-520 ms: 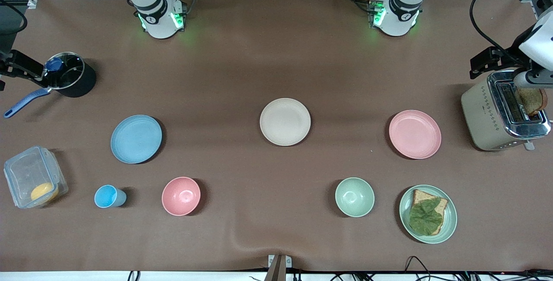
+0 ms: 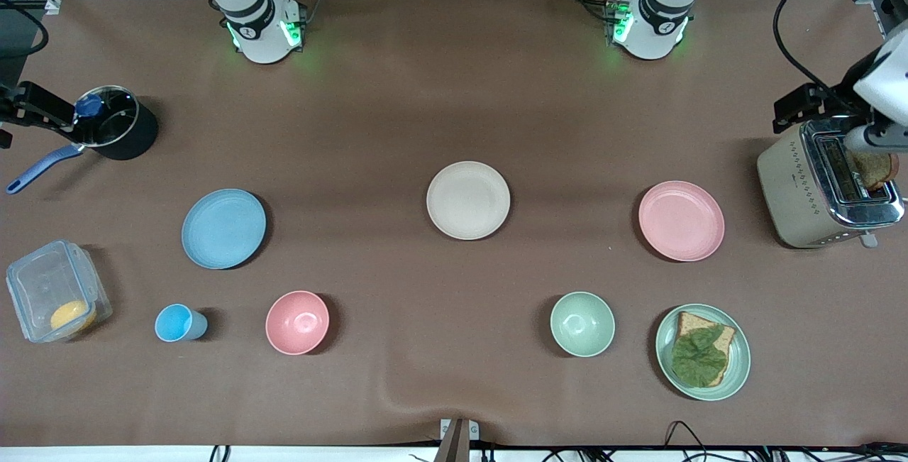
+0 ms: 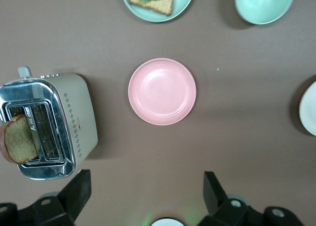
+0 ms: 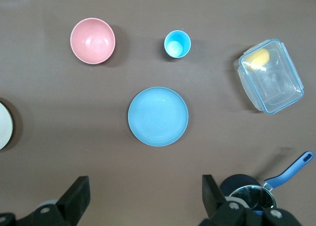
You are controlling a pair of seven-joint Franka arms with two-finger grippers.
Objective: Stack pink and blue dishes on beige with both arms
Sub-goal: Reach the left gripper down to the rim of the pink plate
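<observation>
The cream-beige plate (image 2: 468,200) lies mid-table, with only its edge (image 3: 310,114) showing in the left wrist view. A pale pink plate (image 2: 682,221) (image 3: 162,91) lies toward the left arm's end, beside the toaster. The light blue plate (image 2: 223,228) (image 4: 158,116) lies toward the right arm's end. My left gripper (image 2: 805,103) (image 3: 145,194) hangs high and open by the toaster, holding nothing. Open and empty too, my right gripper (image 2: 32,111) (image 4: 145,194) hangs high beside the black pot.
A toaster (image 2: 816,192) holds a bread slice (image 2: 876,167). Nearer the camera stand a green bowl (image 2: 582,323), a green plate (image 2: 738,359) with bread and leaf, a pink bowl (image 2: 297,322) and a blue cup (image 2: 179,323). A clear box (image 2: 50,292) and a black pot (image 2: 117,125) stand at the right arm's end.
Both hands have shifted only slightly at the table's ends. None of the three plates has moved.
</observation>
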